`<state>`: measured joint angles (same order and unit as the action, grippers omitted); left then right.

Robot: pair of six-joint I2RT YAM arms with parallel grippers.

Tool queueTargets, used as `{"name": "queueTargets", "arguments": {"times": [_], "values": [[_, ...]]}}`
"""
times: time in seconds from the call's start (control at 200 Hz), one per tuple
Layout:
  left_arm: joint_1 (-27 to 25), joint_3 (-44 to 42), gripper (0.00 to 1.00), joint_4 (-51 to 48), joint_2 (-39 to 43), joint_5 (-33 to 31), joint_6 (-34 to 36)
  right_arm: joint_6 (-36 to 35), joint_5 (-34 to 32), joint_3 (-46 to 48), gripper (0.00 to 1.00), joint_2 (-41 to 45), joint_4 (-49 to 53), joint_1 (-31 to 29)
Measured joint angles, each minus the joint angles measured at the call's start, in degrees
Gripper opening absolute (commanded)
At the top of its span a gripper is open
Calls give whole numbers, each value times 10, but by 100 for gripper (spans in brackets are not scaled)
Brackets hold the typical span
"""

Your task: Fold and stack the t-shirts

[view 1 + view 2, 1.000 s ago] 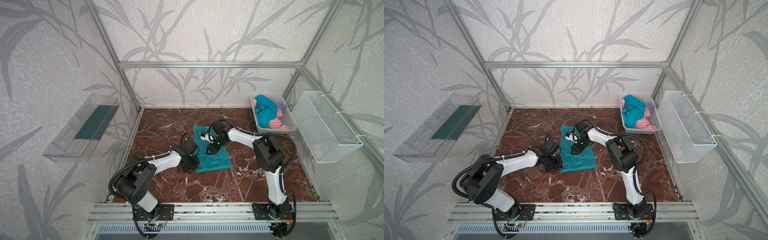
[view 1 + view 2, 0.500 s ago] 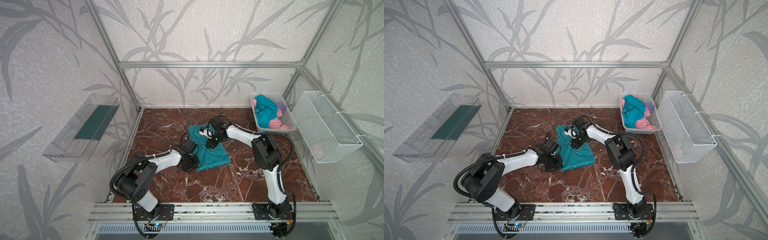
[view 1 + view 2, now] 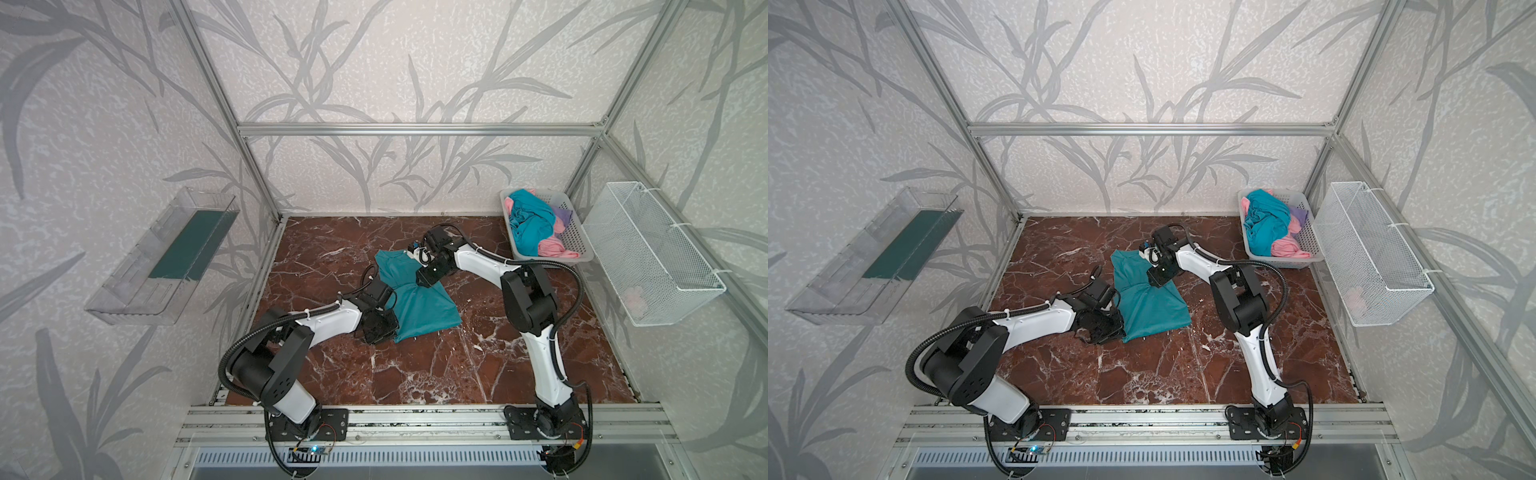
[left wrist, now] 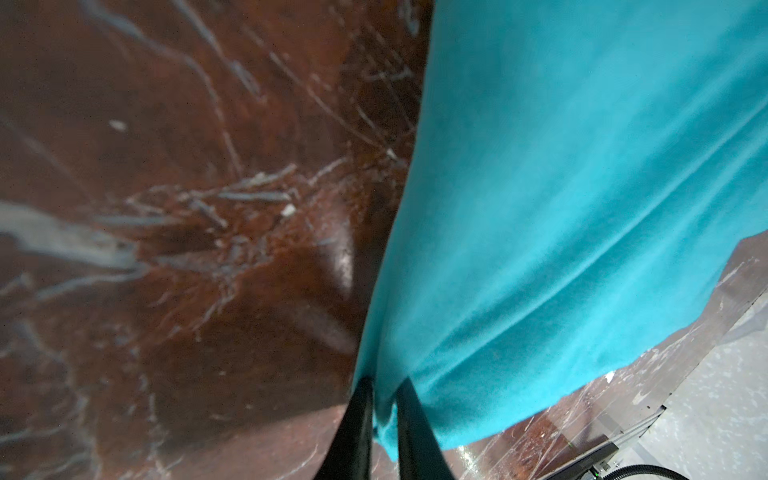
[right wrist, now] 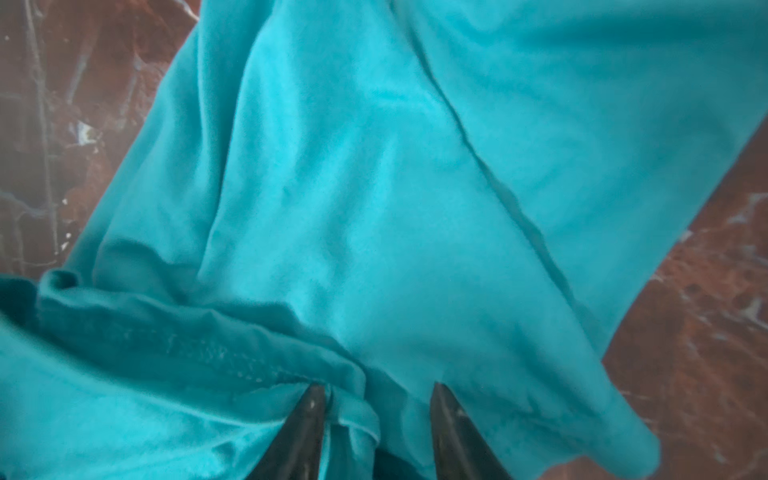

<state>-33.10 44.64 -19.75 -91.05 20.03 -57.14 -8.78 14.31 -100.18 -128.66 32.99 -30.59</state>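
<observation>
- In both top views, the soft teal cloth t-shirt (image 3: 419, 305) (image 3: 1150, 305) lay partly folded in the middle of the shiny red-brown marble table (image 3: 415, 374). The left gripper (image 3: 382, 328) was at the t-shirt's near left corner. The right gripper (image 3: 424, 279) sat on its far part.
- In a top view, the grey plastic basket with holes (image 3: 552, 259) stood in the far right corner, well apart from the grippers. More crumpled t-shirts (image 3: 530, 226), teal, pink and lilac, were piled inside it.
- In the left wrist view, the left gripper's (image 4: 385, 382) two thin black fingers (image 4: 361, 415) were almost together and pinched the edge of the t-shirt. The cloth looked smooth, with long soft creases, and spread away from the fingers over the hard table.
- In the right wrist view, the right gripper's (image 5: 376, 388) two pointy dark fingers (image 5: 307, 415) stood apart. Their tips touched the t-shirt, and a bunched fold lay between them. The cloth was wrinkly there, and a thin seam line ran across it.
</observation>
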Motion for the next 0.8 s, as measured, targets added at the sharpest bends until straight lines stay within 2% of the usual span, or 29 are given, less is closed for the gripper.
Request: {"name": "queueTargets", "arguments": {"times": [0.115, 0.275, 0.505, 0.715, 0.8], "values": [[0, 6, 17, -7, -2, -1, 7, 14, -9, 14, 49, 14, -15, 2], [0, 23, 17, -50, -6, -10, 25, 45, -20, 86, 45, 78, -34, 21], [9, 50, 16, -169, -2, -74, 56, 76, -35, 133, 43, 123, -47, 50], [40, 73, 17, -251, 19, -122, 65, 99, -23, 167, 45, 125, -52, 30], [40, 123, 18, -277, 22, -140, 71, 108, -22, 179, 40, 125, -55, 19]]}}
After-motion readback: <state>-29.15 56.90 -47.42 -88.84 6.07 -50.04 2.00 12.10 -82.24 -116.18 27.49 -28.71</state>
